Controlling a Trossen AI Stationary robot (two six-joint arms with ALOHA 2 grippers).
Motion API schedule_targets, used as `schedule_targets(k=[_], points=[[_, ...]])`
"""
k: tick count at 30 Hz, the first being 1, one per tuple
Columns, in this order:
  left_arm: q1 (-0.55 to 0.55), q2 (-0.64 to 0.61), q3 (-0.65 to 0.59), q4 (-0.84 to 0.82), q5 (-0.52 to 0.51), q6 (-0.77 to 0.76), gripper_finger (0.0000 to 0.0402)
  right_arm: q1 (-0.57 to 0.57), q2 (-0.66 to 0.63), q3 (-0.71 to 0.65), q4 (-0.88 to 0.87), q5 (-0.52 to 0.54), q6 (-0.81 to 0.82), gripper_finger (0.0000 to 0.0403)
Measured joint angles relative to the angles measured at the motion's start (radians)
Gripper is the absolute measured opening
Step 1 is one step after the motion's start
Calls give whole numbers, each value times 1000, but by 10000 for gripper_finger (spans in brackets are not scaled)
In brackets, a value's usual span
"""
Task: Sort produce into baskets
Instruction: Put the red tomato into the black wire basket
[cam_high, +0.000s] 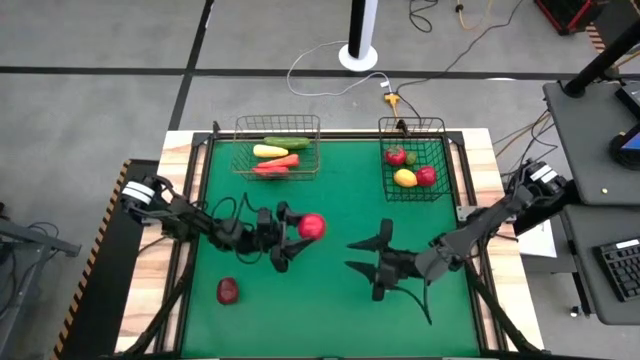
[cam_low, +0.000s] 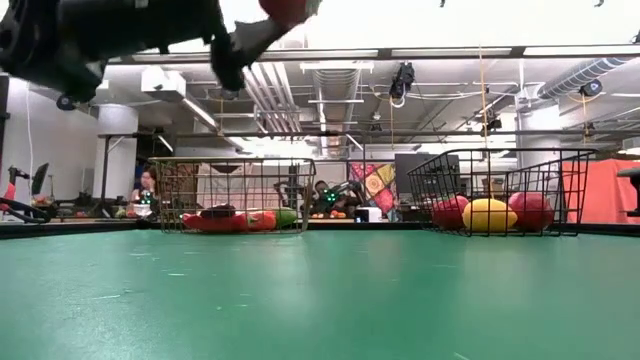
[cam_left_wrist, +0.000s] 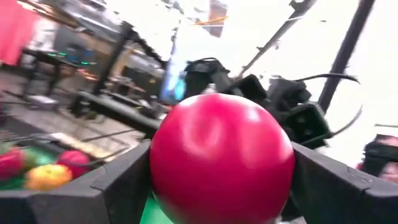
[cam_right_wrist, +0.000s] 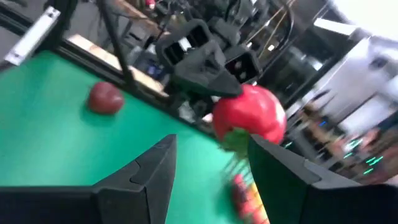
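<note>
A red round fruit (cam_high: 312, 226) is being held above the green counter (cam_high: 330, 300) by the left end effector (cam_high: 297, 232), clamped between its fingers. The right end effector (cam_high: 368, 266) is being kept partly open nearby, with nothing in it. A dark-red fruit (cam_high: 228, 291) is lying on the counter.

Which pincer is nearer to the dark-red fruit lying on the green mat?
Left. The left pincer, holding a red fruit, is nearer to the dark-red fruit; the open right pincer waits farther across.
</note>
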Motion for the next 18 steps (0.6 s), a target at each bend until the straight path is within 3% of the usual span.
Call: schedule_targets(k=[5,11,18], points=[[-5,0,88,-1,89,-48,310,-23,27,41,9,31,-165,189],[-5,0,127,8,88,-118,310,-19,49,111,21,69,-217,196],[-9,0,112,20,87,-148,310,-25,55,188,-85,64,-166,266]])
